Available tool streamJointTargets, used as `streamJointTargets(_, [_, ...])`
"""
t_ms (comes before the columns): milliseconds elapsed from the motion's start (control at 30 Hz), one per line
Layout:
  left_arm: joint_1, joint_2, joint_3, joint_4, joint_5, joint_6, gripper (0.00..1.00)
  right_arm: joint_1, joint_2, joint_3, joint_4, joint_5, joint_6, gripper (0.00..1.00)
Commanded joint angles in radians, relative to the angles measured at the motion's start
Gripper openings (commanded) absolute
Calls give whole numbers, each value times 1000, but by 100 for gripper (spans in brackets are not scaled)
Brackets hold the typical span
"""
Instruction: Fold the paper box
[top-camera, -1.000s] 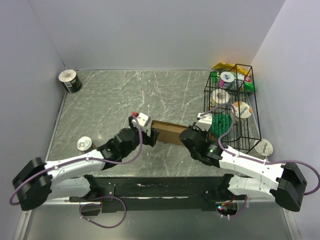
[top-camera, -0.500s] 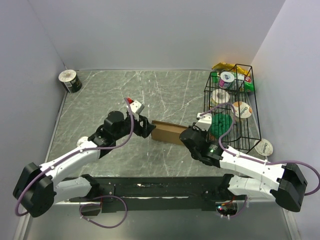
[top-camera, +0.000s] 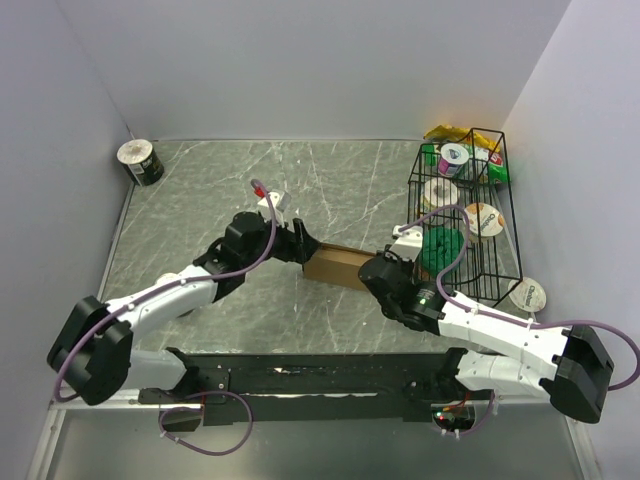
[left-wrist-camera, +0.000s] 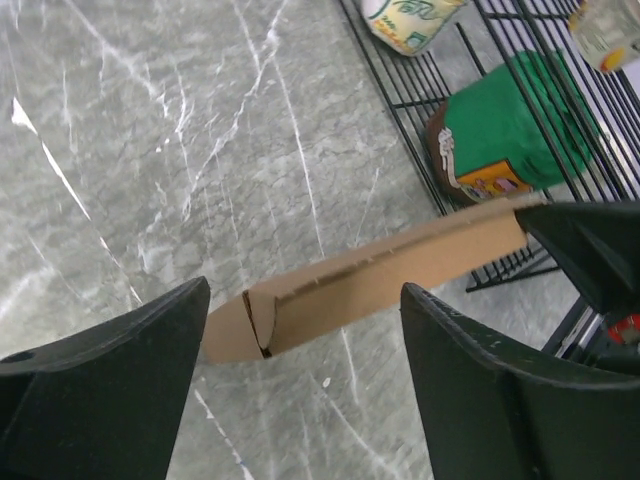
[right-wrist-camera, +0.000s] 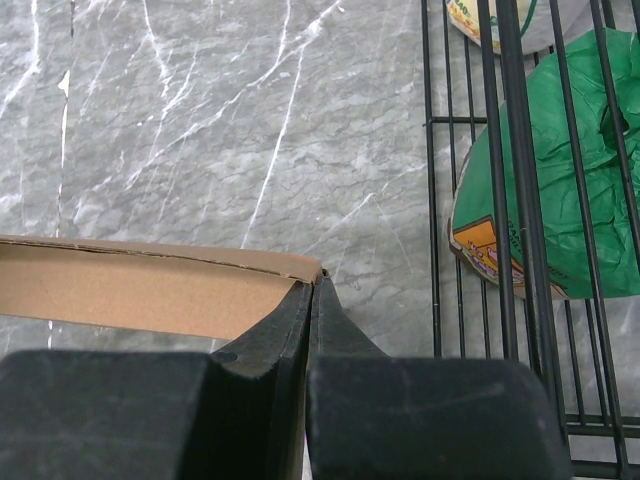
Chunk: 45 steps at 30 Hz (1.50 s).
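Note:
The paper box (top-camera: 335, 265) is a flat brown cardboard piece held up above the marble table, mid-table. My right gripper (top-camera: 378, 268) is shut on its right end; in the right wrist view the closed fingertips (right-wrist-camera: 312, 282) pinch the corner of the cardboard (right-wrist-camera: 130, 290). My left gripper (top-camera: 303, 248) is open at the box's left end. In the left wrist view its two fingers straddle the cardboard (left-wrist-camera: 370, 285) from above without touching it, and a small notched flap shows at the left end.
A black wire basket (top-camera: 512, 215) with cups and a green bag (left-wrist-camera: 510, 130) stands right of the box, close behind the right gripper. A tin can (top-camera: 140, 162) sits in the back left corner. A cup (top-camera: 527, 295) lies beside the basket's near right.
My left arm has moved slightly away from me, keeping its open gripper at the box's left end. The right gripper and the box have stayed put.

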Motion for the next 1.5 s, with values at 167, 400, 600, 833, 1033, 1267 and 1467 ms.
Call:
streamJointTargets(167, [3,71,81,20,-50,-142,71,13,34,-32,-85,-126,18,0])
streamJointTargets(400, [5,92,88,17,-115,-161,63,11,41,-33,-85,-129,19,0])
streamJointTargets(600, [5,114,89,28,-129,-184,62,13,43,-41,-76,-131,24,0])
streamJointTargets(833, [6,141,91,53,-108,-208,56,13,48,-41,-83,-131,30,0])
streamJointTargets(1033, [6,148,52,68,-88,-228,41,13,43,-44,-94,-120,50,0])
streamJointTargets(1267, [6,154,5,71,-82,-238,28,13,52,-50,-99,-111,67,0])
streamJointTargets(1467, [6,140,-78,132,-86,-253,26,14,54,-53,-105,-102,84,0])
